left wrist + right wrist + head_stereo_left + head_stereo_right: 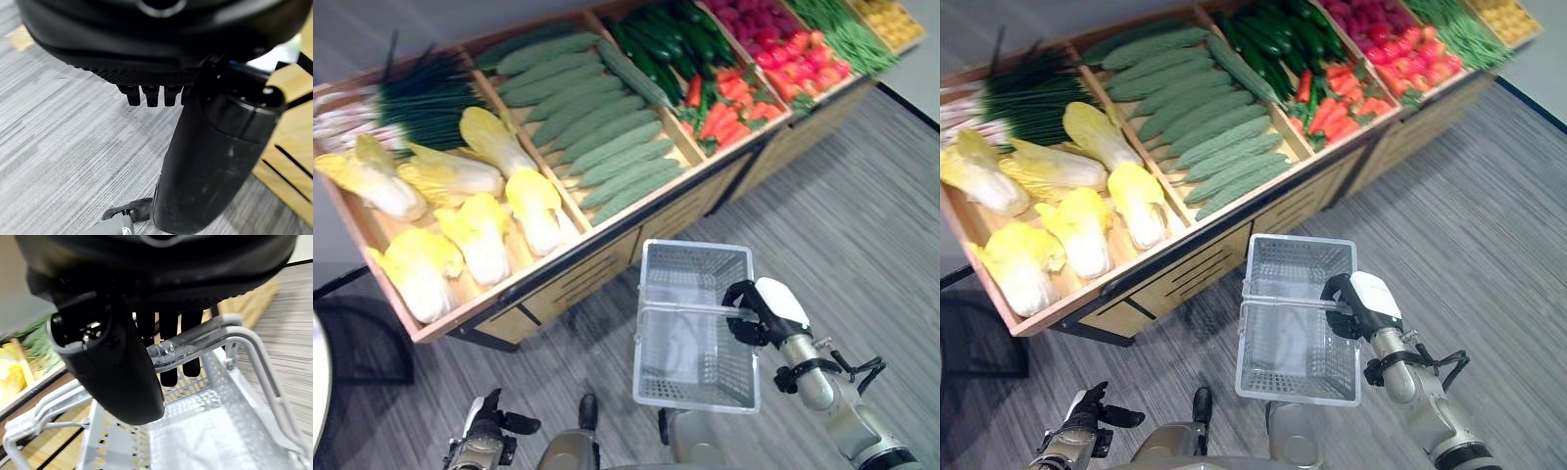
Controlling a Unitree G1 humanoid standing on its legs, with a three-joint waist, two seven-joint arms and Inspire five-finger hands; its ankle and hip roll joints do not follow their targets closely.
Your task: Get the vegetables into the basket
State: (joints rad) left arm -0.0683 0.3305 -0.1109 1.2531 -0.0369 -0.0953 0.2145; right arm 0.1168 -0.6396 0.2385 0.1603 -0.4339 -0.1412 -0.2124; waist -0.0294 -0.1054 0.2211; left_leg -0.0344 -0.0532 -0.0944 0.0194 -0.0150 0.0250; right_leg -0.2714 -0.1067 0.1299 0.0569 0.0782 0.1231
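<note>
Basket (695,328) front and centre: a pale grey plastic shopping basket with perforated walls hangs just in front of the wooden produce stand (607,257), above the grey striped floor (862,215). Right robot hand (756,311) has it by the handle (195,340), fingers (168,352) hooked over the bar and the thumb on the near side, so it is clamped around that handle. Inside the basket sits only a pale sheet on the bottom, no vegetables in it.

Up on the stand the vegetables lie in their wooden compartments. Napa cabbages (475,230) fill the nearest bin on the robot's left, with green onions (421,103) behind them. Next bin along holds a stack of bumpy light-green cucumbers (597,127). Beyond that come dark green cucumbers (671,39), then carrots (729,103), red tomatoes (808,59) and darker red vegetables further back, and green beans (847,34) toward the far right end, with a bin of yellow produce (891,20) at the corner.

Left robot hand (489,426) hangs low at the robot's left side, well apart from the stand and the basket, fingers (149,95) spread open and gripping nothing.
</note>
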